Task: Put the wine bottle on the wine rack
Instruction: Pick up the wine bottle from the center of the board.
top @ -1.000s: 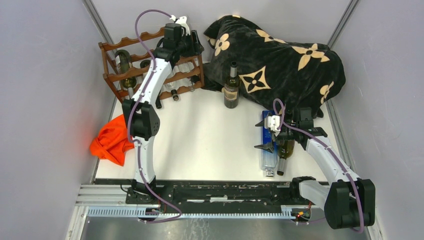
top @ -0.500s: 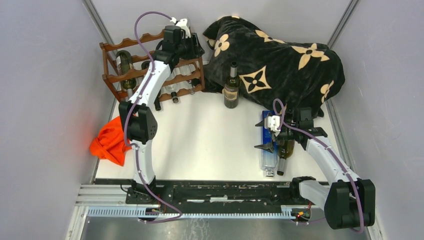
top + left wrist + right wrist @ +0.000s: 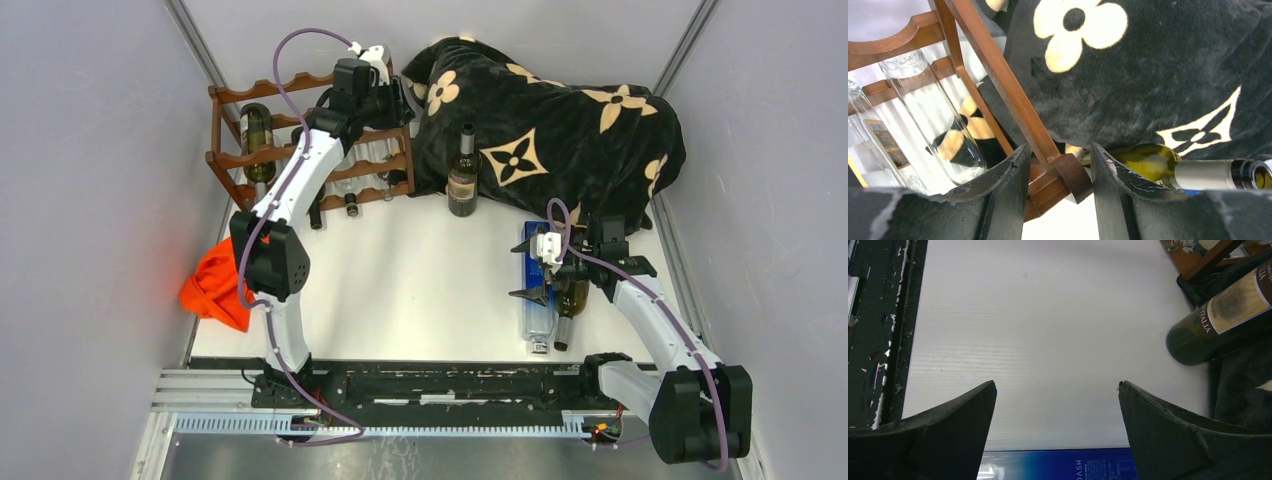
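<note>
Rack spot: the rack (image 3: 270, 86) sits on the table (image 3: 420, 270) in the far left corner, turned a bit. Its left end is near the left wall (image 3: 90, 200) and its right end touches the blanket (image 3: 570, 130).
Rack look: dark red-brown wood with wavy rails. A green bottle with a label lies up on the left, clear bottles lie on the right, and necks poke out at the front.
Left gripper (image 3: 1058, 152): one finger on each side of the rack's right corner post. I cannot tell if it is squeezing.
Right gripper (image 3: 1057, 385): spread wide, holding nothing, above the two lying bottles.
Bottles off the rack: the standing bottle (image 3: 463, 180) is dark with a tan label, right at the blanket's edge. The clear bottle (image 3: 538, 318) and green bottle (image 3: 568, 305) lie side by side, necks toward the near edge.
Edges: the blanket fills the far right corner. An orange cloth (image 3: 215, 285) sits on the left edge.
Open room: a wide patch of white table between the arms, from the rack down to the near edge.
</note>
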Tool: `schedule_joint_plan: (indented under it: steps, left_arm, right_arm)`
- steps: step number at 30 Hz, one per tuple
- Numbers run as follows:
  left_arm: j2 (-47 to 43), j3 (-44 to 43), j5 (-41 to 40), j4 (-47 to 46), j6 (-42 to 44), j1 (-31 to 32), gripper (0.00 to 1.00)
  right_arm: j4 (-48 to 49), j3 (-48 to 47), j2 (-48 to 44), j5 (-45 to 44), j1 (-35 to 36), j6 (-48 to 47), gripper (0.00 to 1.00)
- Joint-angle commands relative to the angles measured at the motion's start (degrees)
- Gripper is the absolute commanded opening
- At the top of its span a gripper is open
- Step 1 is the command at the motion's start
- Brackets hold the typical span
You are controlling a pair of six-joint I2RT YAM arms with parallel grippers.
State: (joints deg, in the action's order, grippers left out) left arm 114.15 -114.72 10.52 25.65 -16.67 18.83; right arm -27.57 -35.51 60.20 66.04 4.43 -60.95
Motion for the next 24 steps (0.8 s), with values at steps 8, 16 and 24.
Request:
schedule_joint_plan:
  steps: [8, 16, 24]
  left_arm:
    - [-6.64, -0.78, -5.02, 3.82, -0.59, 3.80, 0.76]
    - [-15.14, 5.77, 1.66, -0.49, 1.87, 3.84, 0.83]
    - [-26.35, 25.26, 3.07, -14.16, 0.83, 12.13, 0.88]
  right_arm:
    - [0.06, -1.23, -1.69, 2.78, -0.19, -0.98, 0.98]
    - [0.19, -1.14, -1.76, 2.70, -0.14, -1.08, 0.98]
    - [0.24, -0.97, -0.88, 2.96, -0.20, -0.94, 0.98]
